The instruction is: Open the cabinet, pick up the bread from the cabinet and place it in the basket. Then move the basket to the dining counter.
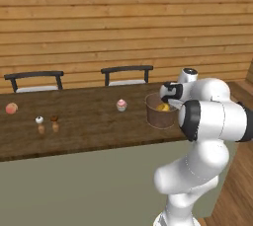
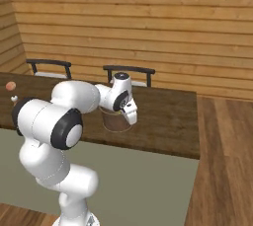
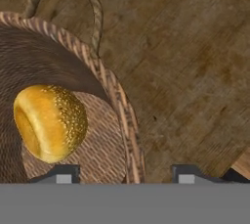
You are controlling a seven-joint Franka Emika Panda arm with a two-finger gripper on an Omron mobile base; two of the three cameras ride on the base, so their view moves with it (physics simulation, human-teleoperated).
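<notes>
The brown woven basket (image 1: pixel 159 117) (image 2: pixel 116 123) stands on the dark wood dining counter (image 1: pixel 89 126) (image 2: pixel 168 116) towards its right end. The golden-brown bread roll (image 1: pixel 162 106) (image 3: pixel 49 123) lies inside the basket on its woven bottom. My gripper (image 1: pixel 170 102) (image 2: pixel 132 119) (image 3: pixel 124 174) hangs open over the basket's right side. Its two fingertips straddle the basket rim (image 3: pixel 110 78), one inside the basket and one outside over the counter (image 3: pixel 185 61). Nothing is gripped. The cabinet is out of view.
A pink-frosted cupcake (image 1: pixel 121 104), two small shakers (image 1: pixel 48 124) and a peach-coloured fruit (image 1: pixel 12 108) (image 2: pixel 10 86) sit further left on the counter. Two dark chairs (image 1: pixel 127 74) (image 2: pixel 129 74) stand behind it against the wooden wall. The counter goes on well to the right of the basket (image 2: pixel 197 121).
</notes>
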